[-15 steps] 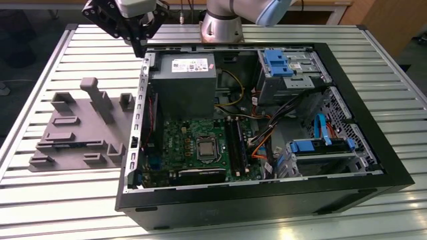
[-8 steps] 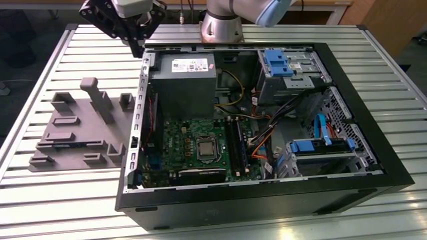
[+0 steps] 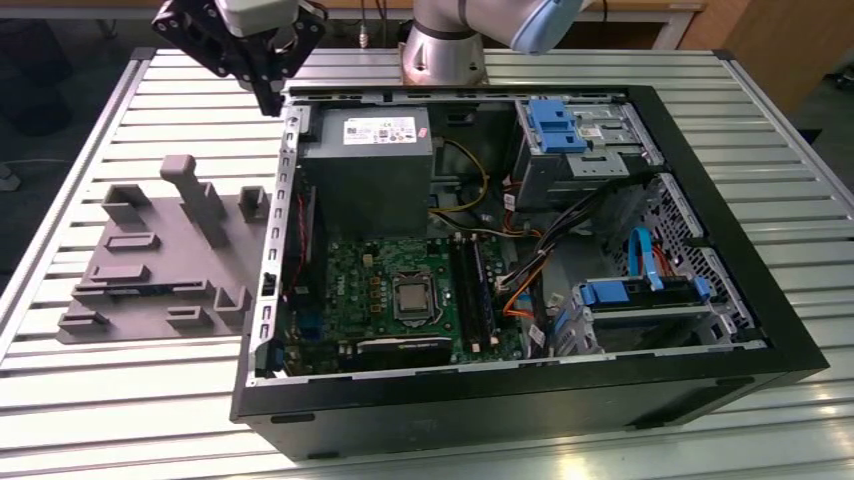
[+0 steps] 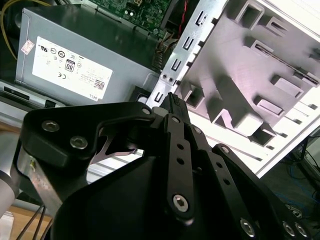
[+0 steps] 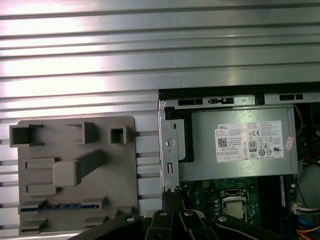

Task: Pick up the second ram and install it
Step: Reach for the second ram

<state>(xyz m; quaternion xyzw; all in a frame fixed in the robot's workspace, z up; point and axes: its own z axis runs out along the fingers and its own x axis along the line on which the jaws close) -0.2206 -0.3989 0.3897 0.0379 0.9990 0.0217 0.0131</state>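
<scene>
In the second wrist view the gripper (image 4: 170, 96) has its fingers (image 4: 176, 145) pressed together on nothing. The tips hang by the metal edge of the computer case (image 3: 534, 405), just beside the grey power supply (image 3: 367, 160). The second ram (image 5: 60, 206) lies apart from them, a blue strip seated in a slot of the grey holder (image 5: 125, 165) on the slatted table (image 3: 80, 400) next to the case.

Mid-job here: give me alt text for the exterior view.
The gripper hangs above one corner of an open computer case on a slatted metal table. To the exterior view's left of the case lies a grey fixture tray; inside the case are a green motherboard and a grey power supply.
</scene>
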